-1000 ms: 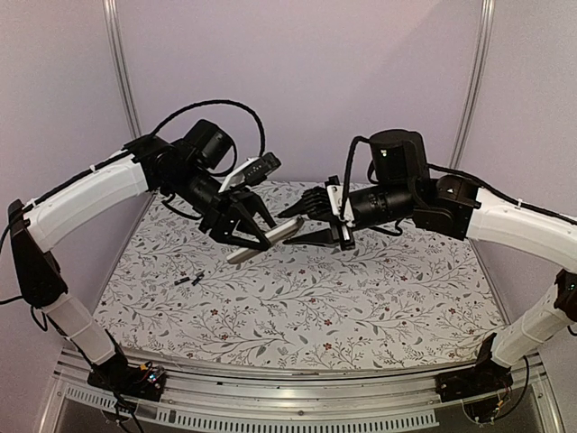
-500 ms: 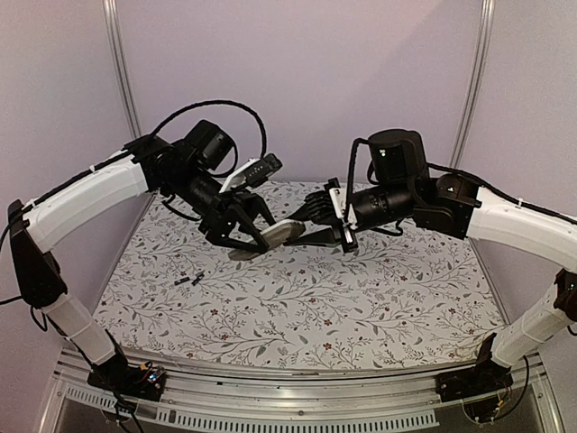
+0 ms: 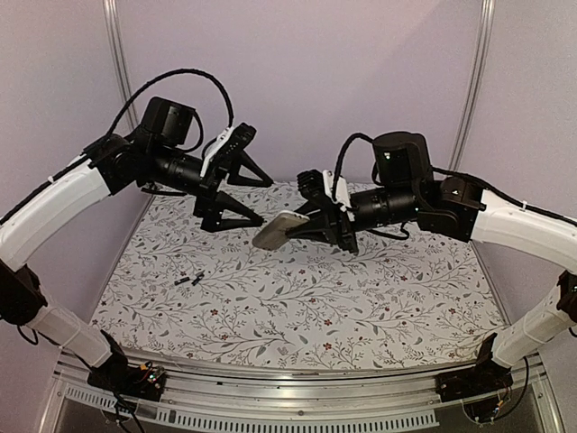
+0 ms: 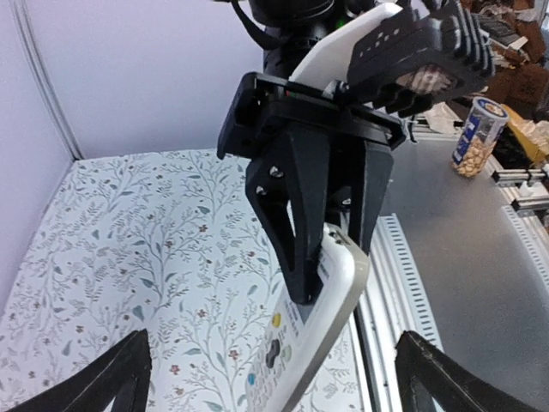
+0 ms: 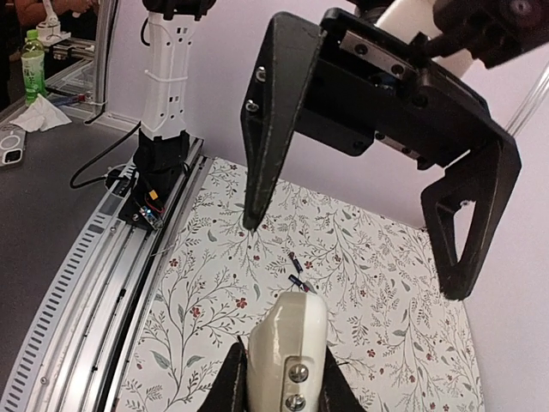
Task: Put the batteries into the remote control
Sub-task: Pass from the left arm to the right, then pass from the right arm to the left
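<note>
1. The table (image 3: 361,298) is flat and wide. A soft-looking cloth covers it, pale with little leaves and flowers printed all over.
2. The left arm (image 3: 54,198) and the right arm (image 3: 523,225) are long, with smooth white shells and round black joints. Both reach in over the far half of the table.
3. The left claw (image 3: 267,204) is black and hard, with two pointed fingers. They are spread very wide and hold nothing. It hangs above the far left part of the table.
4. The right claw (image 3: 305,224) is black too. Its two fingers squeeze one end of the remote control (image 3: 275,231), one on each flat side.
5. The remote control is a long, thin bar of smooth white plastic with rounded corners. Small round yellow and blue buttons show on its face. It is up in the air over the far middle of the table, tilted, with its free end near the open left claw but not touching it.
6. The batteries (image 3: 188,280) are two tiny, dark, thin sticks. They lie close together on the cloth near the left edge.
</note>
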Controlling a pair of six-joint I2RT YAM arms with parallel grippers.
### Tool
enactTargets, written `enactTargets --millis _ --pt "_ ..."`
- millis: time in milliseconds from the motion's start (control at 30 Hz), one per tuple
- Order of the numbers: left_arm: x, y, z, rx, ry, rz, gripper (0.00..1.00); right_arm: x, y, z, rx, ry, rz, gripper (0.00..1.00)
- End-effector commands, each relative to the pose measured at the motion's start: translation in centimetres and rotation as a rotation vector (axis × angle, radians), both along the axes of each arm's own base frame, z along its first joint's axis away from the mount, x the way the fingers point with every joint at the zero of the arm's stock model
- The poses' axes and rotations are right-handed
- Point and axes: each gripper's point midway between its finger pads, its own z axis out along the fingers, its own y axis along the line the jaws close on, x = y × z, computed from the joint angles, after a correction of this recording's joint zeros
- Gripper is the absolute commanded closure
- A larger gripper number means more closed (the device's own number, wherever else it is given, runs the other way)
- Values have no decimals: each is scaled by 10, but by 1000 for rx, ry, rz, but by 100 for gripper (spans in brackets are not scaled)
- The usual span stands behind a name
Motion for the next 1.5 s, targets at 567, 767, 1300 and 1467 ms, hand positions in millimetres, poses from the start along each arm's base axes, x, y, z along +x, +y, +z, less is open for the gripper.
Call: enactTargets --millis 567,767,1300,1467 --pt "-10 -17 -39 97 -231 -1 58 -4 -1 47 99 203 -53 100" --pt "-21 -16 -42 92 -188 -35 75 -1 0 49 102 183 -62 100" --pt "-22 -17 -28 48 -57 40 100 13 4 46 108 211 -124 1" --pt "-22 -16 -31 54 -57 43 100 9 8 43 116 244 -95 12"
